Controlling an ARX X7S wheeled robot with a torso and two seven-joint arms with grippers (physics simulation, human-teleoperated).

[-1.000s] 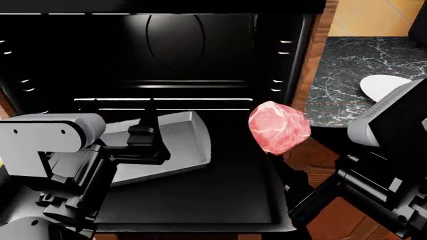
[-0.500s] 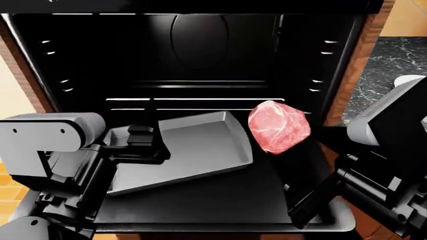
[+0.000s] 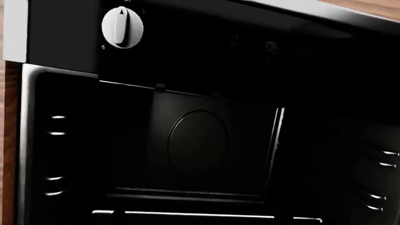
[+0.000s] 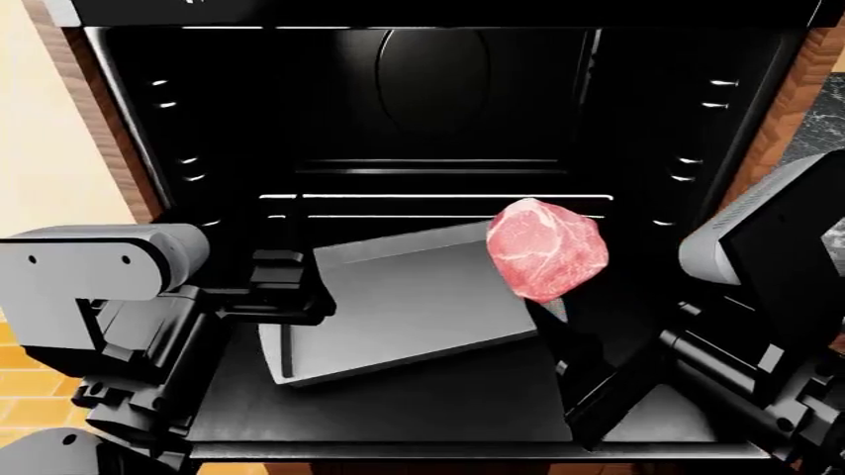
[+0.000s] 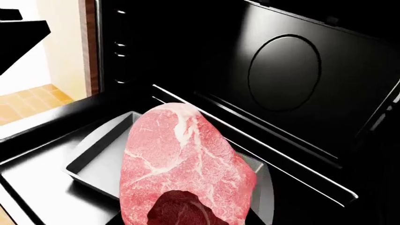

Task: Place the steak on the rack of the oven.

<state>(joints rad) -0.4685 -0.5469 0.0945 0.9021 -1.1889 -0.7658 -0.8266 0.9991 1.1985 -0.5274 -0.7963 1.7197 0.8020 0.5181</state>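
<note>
The oven [image 4: 436,119] fills most of the head view: a black cavity standing open, with ribbed rails glinting down both side walls, a round fan disc [image 4: 433,67] on the back wall, and its dropped door [image 4: 396,396] lying flat as a dark shelf toward the robot. Brick-red cabinet edges [image 4: 99,129] frame it on either side. Past the left edge the room shows a pale cream wall and a patch of orange tiled floor [image 4: 27,381]; at the far right a sliver of dark marbled surface [image 4: 825,109] peeks in. The left wrist view shows a white control knob [image 3: 122,27] above the cavity opening.

The rack [image 4: 396,307], a flat grey tray with a low rim, lies skewed on the open door, its far end reaching toward the cavity mouth.

The left claw [image 4: 293,282] hovers just over the left rim of the rack; its fingers are dark against the dark oven, and whether they are spread or pressed together cannot be told.

The steak [image 4: 548,249], pink-red with pale marbling, is held up in the air above the right end of the rack, not touching it. The right claw [image 4: 561,322] pinches it from below.
</note>
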